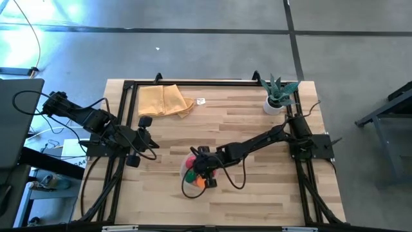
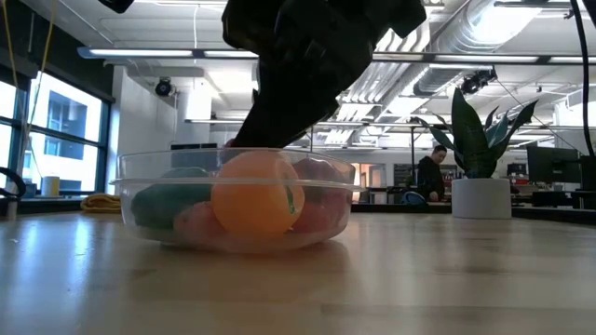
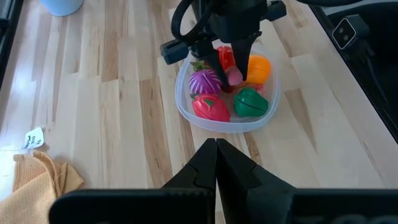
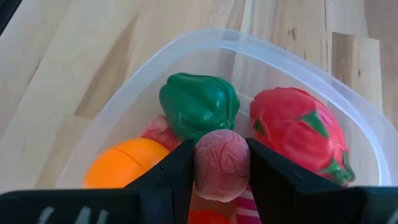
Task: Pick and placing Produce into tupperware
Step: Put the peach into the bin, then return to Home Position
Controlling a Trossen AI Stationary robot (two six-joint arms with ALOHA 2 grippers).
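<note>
While over tupperware [image 4: 348, 124], fingers [image 4: 168, 171] pinching pink produce [image 4: 222, 163]

The clear tupperware [image 3: 186, 109] sits on the table, holding a green pepper [image 4: 199, 106], a red dragon fruit [image 4: 298, 134], an orange [image 4: 121, 165] and a purple spiky piece [image 3: 205, 81]. A pink round fruit [image 4: 222, 163] hangs just above them.
</note>
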